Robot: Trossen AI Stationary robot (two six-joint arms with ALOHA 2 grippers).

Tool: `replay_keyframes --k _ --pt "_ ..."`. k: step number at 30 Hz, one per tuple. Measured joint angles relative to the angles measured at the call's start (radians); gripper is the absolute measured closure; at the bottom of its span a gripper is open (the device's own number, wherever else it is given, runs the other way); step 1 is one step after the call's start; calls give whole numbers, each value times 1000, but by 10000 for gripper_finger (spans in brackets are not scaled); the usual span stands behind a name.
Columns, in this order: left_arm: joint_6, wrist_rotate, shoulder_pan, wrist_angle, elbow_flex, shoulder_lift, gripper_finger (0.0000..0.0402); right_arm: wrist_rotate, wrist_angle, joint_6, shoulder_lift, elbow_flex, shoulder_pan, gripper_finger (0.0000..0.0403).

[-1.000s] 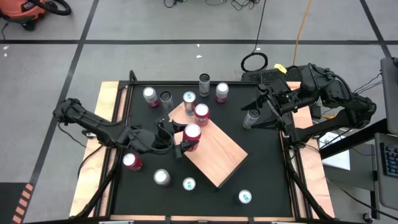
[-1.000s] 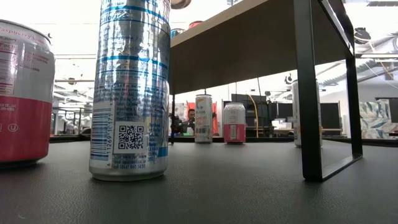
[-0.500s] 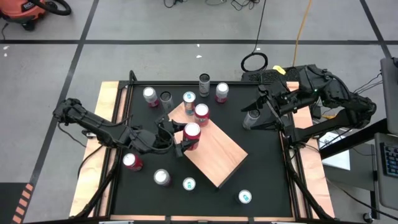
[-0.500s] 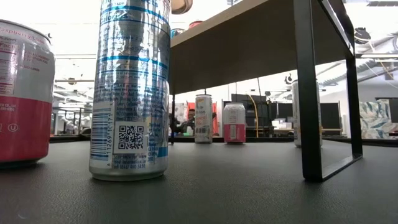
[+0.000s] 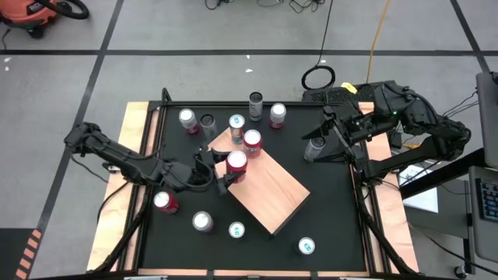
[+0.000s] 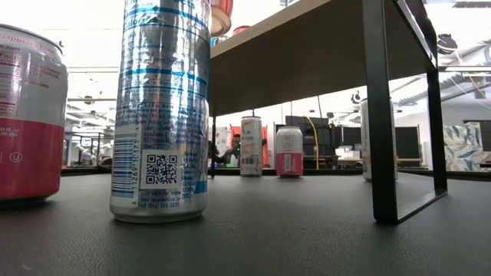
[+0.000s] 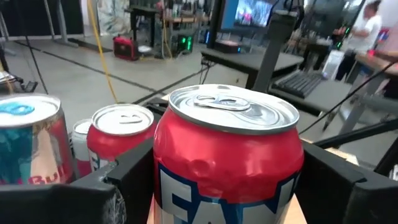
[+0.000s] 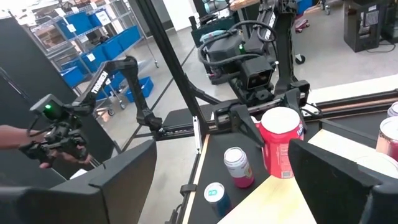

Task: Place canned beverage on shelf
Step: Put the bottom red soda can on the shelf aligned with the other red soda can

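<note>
While your left gripper (image 5: 226, 173) is clamping the dented red aluminium can (image 5: 236, 162) over the grainy pale wooden shelf (image 5: 268, 189), your right gripper (image 5: 331, 134) is hanging open.

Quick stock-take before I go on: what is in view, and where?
held can: 1, red, at the shelf's left edge
shelf cans: 2, one red, one blue-topped, shelf's far corner
table cans: 9, red, pink, silver, grey, spread around the shelf
shelf: 1, pale wood, mid-table, askew
table: 1, black, wood-edged
left gripper: 1, dark, shut on held can
right gripper: 1, dark, open, table's far right
</note>
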Motion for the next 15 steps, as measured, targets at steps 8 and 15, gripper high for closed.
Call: replay_keyframes --k 8,15 --pt "19 45 53 192 -150 -6 107 -1 -10 0 0 0 0 62" --pt "28 103 119 190 -150 -5 107 -1 -13 -10 0 0 0 62"
